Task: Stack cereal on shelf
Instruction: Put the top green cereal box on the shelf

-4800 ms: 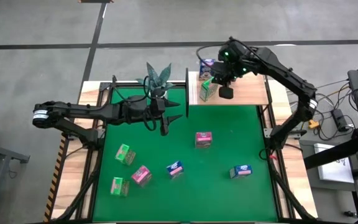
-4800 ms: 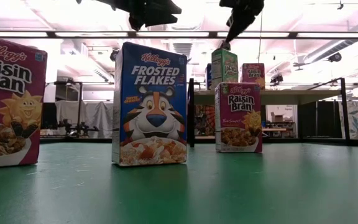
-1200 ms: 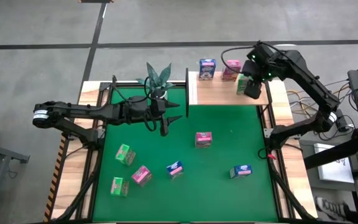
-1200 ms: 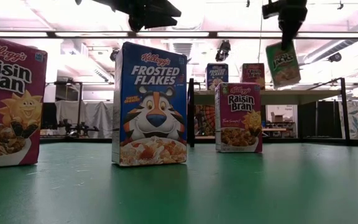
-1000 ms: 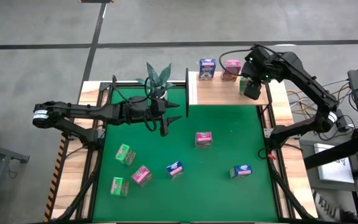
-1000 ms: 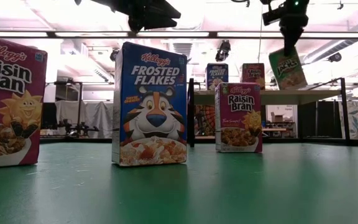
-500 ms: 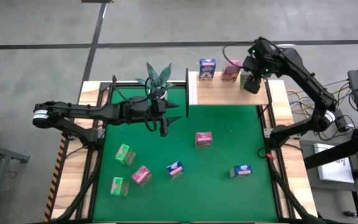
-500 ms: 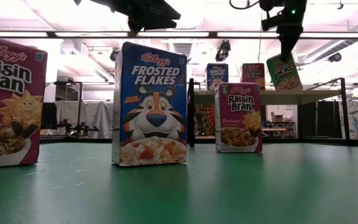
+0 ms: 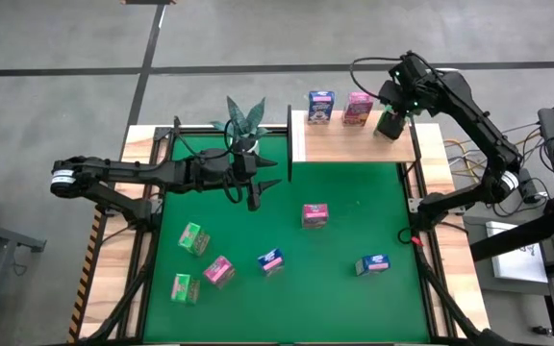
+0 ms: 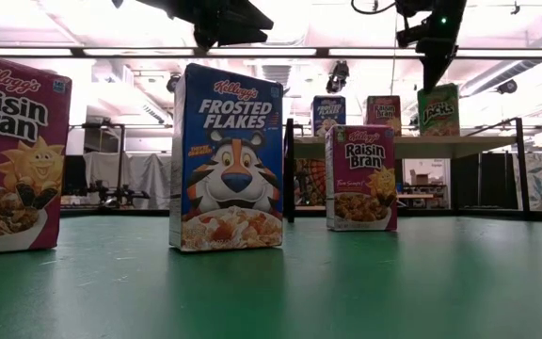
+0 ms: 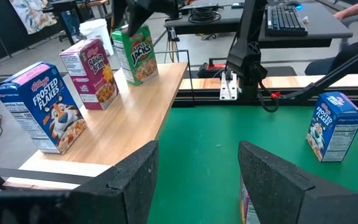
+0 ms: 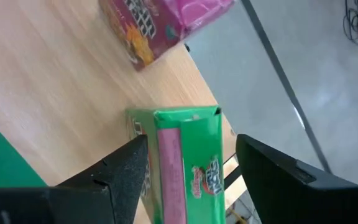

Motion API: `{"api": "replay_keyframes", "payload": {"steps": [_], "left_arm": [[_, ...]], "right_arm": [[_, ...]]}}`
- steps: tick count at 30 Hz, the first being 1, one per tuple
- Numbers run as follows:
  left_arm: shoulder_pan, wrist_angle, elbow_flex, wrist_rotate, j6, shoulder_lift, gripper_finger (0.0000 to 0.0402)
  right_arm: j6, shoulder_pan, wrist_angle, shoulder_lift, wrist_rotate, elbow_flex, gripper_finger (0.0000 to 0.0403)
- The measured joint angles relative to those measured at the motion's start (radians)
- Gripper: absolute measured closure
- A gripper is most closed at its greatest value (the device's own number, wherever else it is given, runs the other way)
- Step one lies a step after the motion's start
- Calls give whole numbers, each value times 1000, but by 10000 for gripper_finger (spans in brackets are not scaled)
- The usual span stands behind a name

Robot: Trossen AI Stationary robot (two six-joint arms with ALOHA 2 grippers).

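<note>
The shelf (image 9: 344,142) is a light-wood board at the mat's far right. On it stand a blue cereal box (image 9: 320,106), a pink one (image 9: 358,108) and a green one (image 10: 438,110) in a row, each upright on its base. My right gripper (image 12: 191,146) is open just above the green box (image 12: 188,155), pointing steeply down, one finger on each side of the box top. My left gripper (image 11: 194,180) hovers open and holds nothing above the mat's far left part (image 9: 258,187). My right gripper straddles the green box's top end from above. One finger (image 12: 272,180) stands plainly apart from the box's side. Whether the other finger (image 12: 126,177) still touches the box, I cannot tell. The box stands upright on the shelf board.
Several loose cereal boxes stand on the green mat: pink (image 9: 314,214), blue (image 9: 270,260), blue (image 9: 372,263), green (image 9: 193,237), pink (image 9: 218,271), green (image 9: 185,287). A potted plant (image 9: 243,120) stands at the far edge, left of the shelf's black upright (image 9: 289,144).
My right gripper has carried the green box toward the shelf's far edge and down. The box hung tilted above the shelf; it has swung upright and now stands on the board to the right of the pink box.
</note>
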Motion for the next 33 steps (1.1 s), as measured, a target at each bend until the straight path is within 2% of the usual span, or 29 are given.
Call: {"api": "replay_keyframes", "payload": {"steps": [4,6,9,13,15,20,23,33], "left_arm": [[0,0,0,0,1,0,198],[0,0,0,0,5,0,198],[0,0,0,0,5,0,198],[0,0,0,0,12,0,198],[0,0,0,0,12,0,198],[0,0,0,0,12,0,198],[0,-2,0,0,13,0,198],[0,-5,0,0,19,0,198]], "right_arm": [[80,26,-21,-18,-12,27,185],[123,47,-27,-34,-56,31,197],[211,94,-34,-59,-117,24,222],[301,181,-49,-77,-111,-20,266],[340,225,-65,-75,-61,-52,291],[390,286,-93,-68,193,-158,352],[397,286,-91,-68,269,-213,382],[373,286,-64,-68,480,-291,394]]}}
